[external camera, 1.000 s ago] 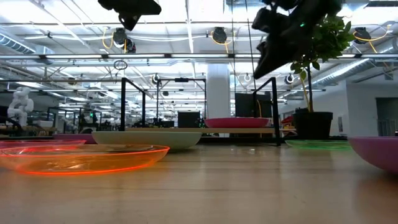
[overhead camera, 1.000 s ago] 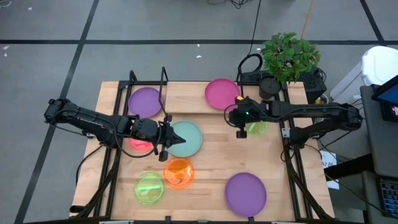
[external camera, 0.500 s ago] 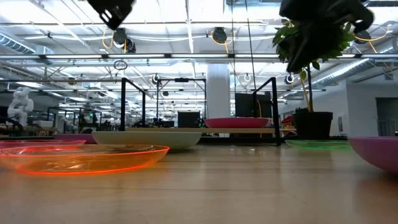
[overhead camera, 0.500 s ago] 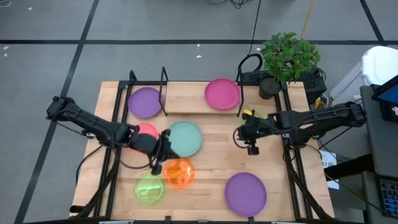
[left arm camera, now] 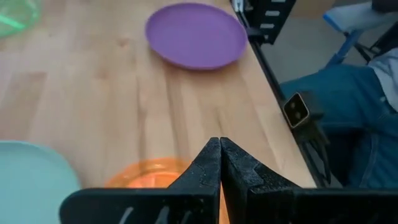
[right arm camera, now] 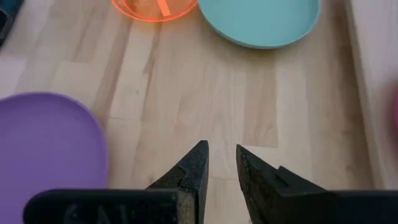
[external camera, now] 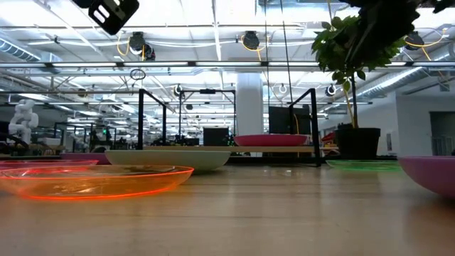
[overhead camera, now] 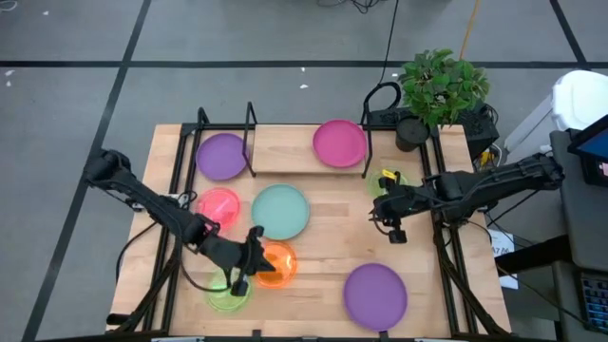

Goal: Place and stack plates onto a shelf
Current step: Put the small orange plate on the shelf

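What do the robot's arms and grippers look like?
Both arms are black, thin and jointed, with black cables along them. The left gripper ends in two black wedge-shaped fingers. The right gripper has the same pointed black fingers, and a yellow mark shows near its wrist.

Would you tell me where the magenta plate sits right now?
In the high view the magenta plate rests on the shelf at the table's far edge, toward its right end, just left of the potted plant.
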Robot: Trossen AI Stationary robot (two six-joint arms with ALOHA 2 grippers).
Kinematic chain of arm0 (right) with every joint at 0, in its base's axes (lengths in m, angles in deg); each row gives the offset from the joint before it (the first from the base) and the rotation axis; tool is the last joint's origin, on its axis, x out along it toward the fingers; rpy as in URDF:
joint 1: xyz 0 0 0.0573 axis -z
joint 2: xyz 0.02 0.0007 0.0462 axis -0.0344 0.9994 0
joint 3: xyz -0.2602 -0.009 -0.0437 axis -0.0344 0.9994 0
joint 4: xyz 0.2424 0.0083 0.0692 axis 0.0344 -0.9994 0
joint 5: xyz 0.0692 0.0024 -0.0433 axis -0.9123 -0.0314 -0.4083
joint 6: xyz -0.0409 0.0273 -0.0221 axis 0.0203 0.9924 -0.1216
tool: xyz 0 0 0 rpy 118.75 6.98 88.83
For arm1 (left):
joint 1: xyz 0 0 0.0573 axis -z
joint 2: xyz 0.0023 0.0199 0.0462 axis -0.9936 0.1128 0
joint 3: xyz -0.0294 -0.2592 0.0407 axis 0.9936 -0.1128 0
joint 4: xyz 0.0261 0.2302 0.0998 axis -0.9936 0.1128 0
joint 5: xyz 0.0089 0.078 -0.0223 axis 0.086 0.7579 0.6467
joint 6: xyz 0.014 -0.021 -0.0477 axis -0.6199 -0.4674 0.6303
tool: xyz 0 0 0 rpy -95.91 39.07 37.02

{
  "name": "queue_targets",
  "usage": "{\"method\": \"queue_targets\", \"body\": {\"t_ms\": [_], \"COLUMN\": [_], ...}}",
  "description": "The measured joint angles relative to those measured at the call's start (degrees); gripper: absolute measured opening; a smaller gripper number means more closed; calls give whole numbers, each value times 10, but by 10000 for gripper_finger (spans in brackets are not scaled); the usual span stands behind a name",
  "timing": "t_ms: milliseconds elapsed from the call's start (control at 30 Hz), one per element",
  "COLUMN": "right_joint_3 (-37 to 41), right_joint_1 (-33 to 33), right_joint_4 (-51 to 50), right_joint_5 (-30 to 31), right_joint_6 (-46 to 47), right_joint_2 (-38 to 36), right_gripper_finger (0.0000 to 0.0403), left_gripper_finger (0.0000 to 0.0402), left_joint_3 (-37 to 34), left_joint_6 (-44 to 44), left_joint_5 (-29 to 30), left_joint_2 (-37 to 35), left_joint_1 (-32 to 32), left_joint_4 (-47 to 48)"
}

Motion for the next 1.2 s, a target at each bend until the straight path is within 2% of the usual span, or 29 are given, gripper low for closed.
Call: {"method": "queue_targets", "body": {"t_ms": [267, 500, 633, 767, 1200], "right_joint_3": [0, 0, 0, 0, -1], "right_joint_1": [-20, -20, -20, -20, -20], "right_joint_4": [9, 9, 9, 9, 9], "right_joint_5": [16, 31, 31, 31, 30], "right_joint_6": [5, 3, 13, 15, 7], "right_joint_2": [2, 2, 2, 2, 2], "right_gripper_finger": [68, 68, 68, 68, 68], "left_gripper_finger": [13, 91, 139, 169, 177], "left_joint_3": [0, 0, 0, 0, 0], "left_joint_6": [14, 20, 19, 18, 61], "left_joint_5": [15, 45, 44, 42, 35], "left_joint_2": [81, 136, 160, 178, 210], "left_joint_1": [40, 49, 49, 57, 94], "left_joint_4": [-47, -46, -47, -48, 2]}}
